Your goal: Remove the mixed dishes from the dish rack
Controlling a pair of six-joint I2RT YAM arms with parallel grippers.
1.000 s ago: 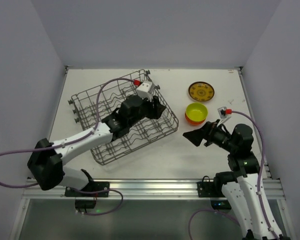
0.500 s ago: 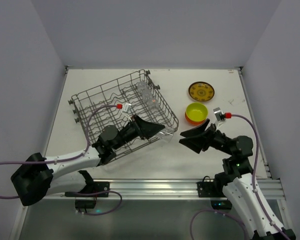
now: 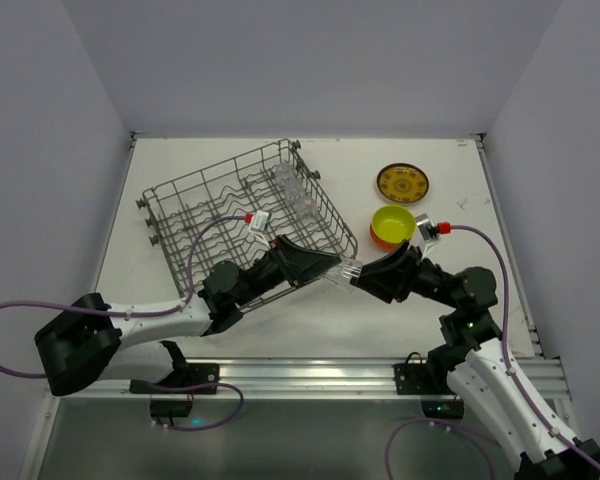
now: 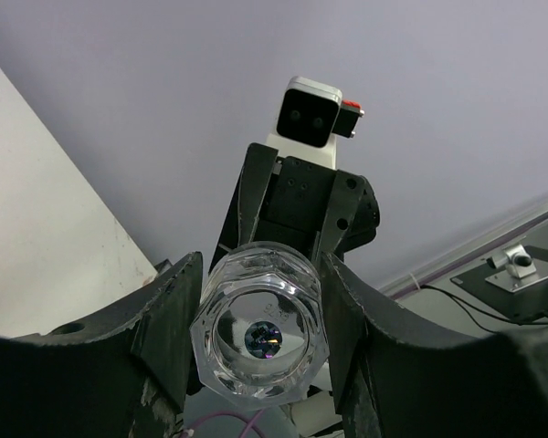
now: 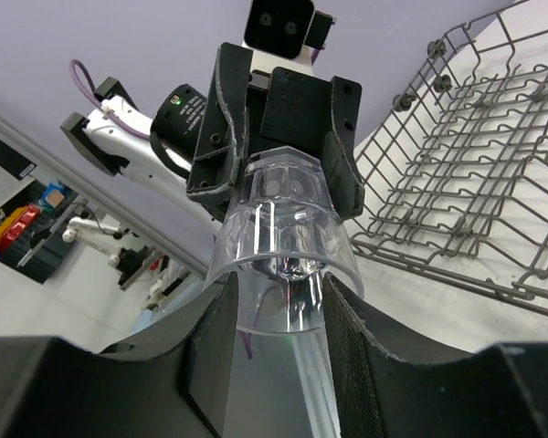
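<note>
A clear glass cup [image 3: 344, 268] hangs on its side in the air, just off the near right corner of the grey wire dish rack [image 3: 180, 205]. My left gripper [image 3: 323, 264] is shut on its thick base [image 4: 260, 324]. My right gripper [image 3: 368, 276] faces it from the other side, and its fingers [image 5: 210, 338] press on the cup's open rim [image 5: 283, 228]. Another clear glass cup [image 3: 293, 187] lies inside the rack at its far right. In the right wrist view the left gripper [image 5: 283, 100] shows behind the cup, with the rack [image 5: 475, 182] to the right.
A lime-yellow bowl [image 3: 394, 221] sits nested on an orange bowl [image 3: 378, 241] right of the rack, close behind my right gripper. A brown-gold patterned plate [image 3: 402, 183] lies further back. White walls close off the table on three sides.
My left arm pulled back from inside the rack and carried the glass cup out to the right. My right gripper moved left to meet it and its jaws closed in on the rim.
</note>
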